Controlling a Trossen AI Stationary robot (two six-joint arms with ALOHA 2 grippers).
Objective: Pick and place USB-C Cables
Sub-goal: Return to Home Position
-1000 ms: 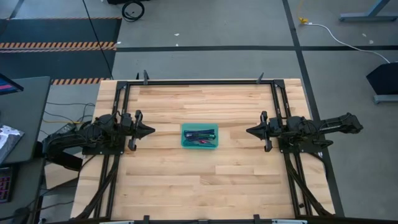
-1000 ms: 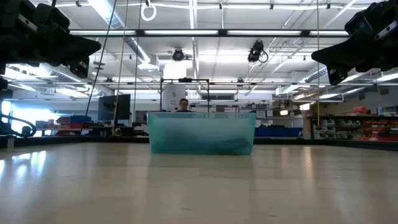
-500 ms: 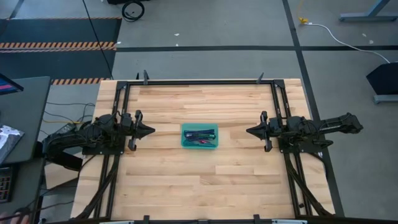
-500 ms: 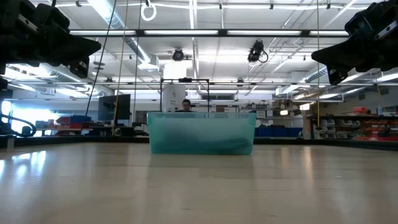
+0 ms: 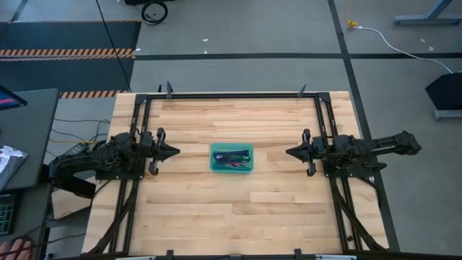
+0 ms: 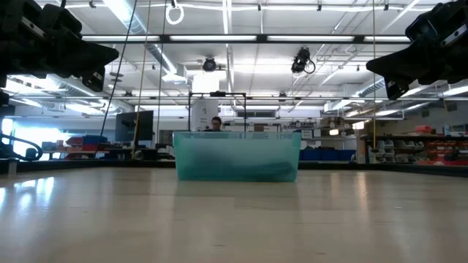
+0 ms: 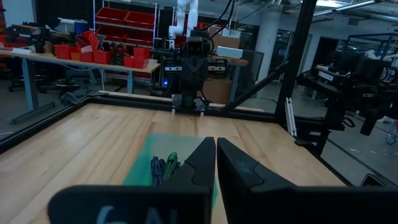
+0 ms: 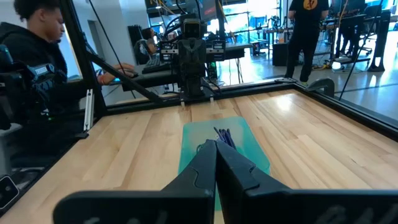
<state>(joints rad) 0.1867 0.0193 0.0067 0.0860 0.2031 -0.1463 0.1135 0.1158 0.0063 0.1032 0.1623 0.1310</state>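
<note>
The USB-C cables (image 5: 232, 158) lie lengthwise inside the teal tray (image 5: 214, 166) at the table's middle; blue-purple and dark green ones (image 7: 163, 168) show in the left wrist view, a violet one (image 8: 224, 135) in the right wrist view. My left gripper (image 5: 177, 152) is shut and hovers above the table to the tray's left, pointing at it. My right gripper (image 5: 287, 152) is shut and hovers to the tray's right, pointing at it. In the low view the tray's wall (image 6: 237, 155) hides the cables.
A black metal frame (image 5: 238, 94) runs along the table's far edge and sides. Bare wood lies around the tray on all sides. A person (image 8: 34, 56) sits beyond the table's left side; another (image 8: 306, 28) stands farther off in the room.
</note>
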